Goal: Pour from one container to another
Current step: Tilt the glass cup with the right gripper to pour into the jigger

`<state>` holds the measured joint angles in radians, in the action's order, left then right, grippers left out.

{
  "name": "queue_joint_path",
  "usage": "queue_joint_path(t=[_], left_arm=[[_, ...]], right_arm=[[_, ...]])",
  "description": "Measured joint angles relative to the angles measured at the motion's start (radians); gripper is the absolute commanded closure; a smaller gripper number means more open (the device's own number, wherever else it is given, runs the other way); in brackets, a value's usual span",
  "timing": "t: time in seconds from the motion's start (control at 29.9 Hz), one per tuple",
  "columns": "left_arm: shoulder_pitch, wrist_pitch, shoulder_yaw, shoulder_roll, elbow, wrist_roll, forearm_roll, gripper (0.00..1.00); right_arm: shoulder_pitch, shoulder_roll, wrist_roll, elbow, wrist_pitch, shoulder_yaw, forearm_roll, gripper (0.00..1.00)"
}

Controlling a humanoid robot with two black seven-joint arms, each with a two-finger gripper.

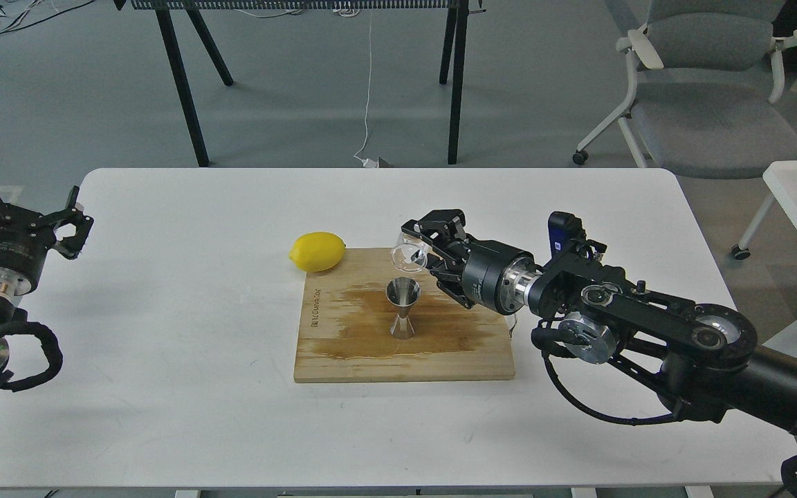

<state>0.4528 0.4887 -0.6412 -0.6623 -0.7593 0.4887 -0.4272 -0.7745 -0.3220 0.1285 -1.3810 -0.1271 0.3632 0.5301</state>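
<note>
The small clear cup (407,256) hangs tipped on its side just above and slightly right of the steel hourglass jigger (402,307). My right gripper (420,254) is shut on the cup, its mouth turned left and down toward the jigger's rim. The jigger stands upright near the middle of the wooden cutting board (343,346), on a dark wet stain. My left gripper (25,207) hovers open at the table's far left edge, holding nothing.
A yellow lemon (317,251) rests at the board's back left corner, partly on the white table (163,387). Black table legs and a grey office chair (710,90) stand on the floor beyond the table.
</note>
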Motion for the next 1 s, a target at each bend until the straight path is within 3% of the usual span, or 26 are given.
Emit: queue_joint_path(t=[1.0], left_arm=[[-0.005, 0.0, 0.0, 0.002, 0.0, 0.0, 0.0, 0.01]], right_arm=[[-0.11, 0.015, -0.001, 0.039, 0.003, -0.12, 0.013, 0.61]])
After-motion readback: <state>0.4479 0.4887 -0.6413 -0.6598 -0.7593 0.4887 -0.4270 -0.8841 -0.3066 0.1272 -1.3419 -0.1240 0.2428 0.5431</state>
